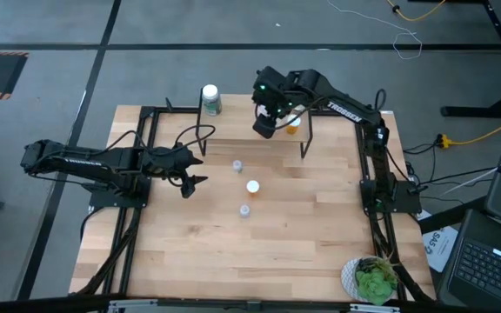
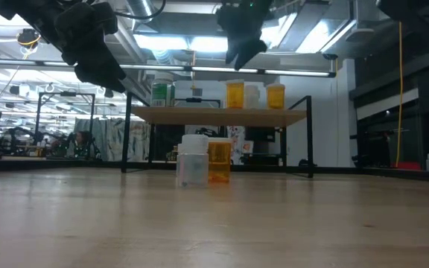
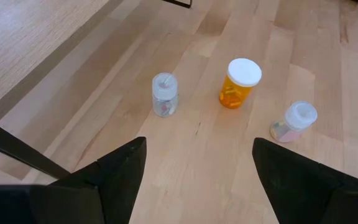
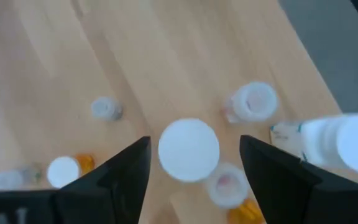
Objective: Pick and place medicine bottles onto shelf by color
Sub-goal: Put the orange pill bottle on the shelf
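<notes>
The shelf (image 1: 233, 130) stands at the table's far side. It carries a larger white-capped bottle with a greenish label (image 2: 162, 94), two orange bottles (image 2: 234, 94) (image 2: 275, 95) and some white or clear ones. My right gripper (image 1: 265, 122) hovers open above the shelf. In the right wrist view a white cap (image 4: 188, 149) shows below, between its fingers and apart from them. On the table stand a small clear bottle (image 1: 237, 165), an orange bottle with a white cap (image 1: 252, 187) and another small clear bottle (image 1: 244, 210). My left gripper (image 1: 190, 180) is open and empty, left of these three, which also show in its wrist view (image 3: 239, 83).
A green plant in a white pot (image 1: 370, 280) stands at the table's near right corner. The shelf's black legs (image 1: 303, 143) stand on the table behind the loose bottles. Bare tabletop (image 1: 233, 261) lies toward the near edge.
</notes>
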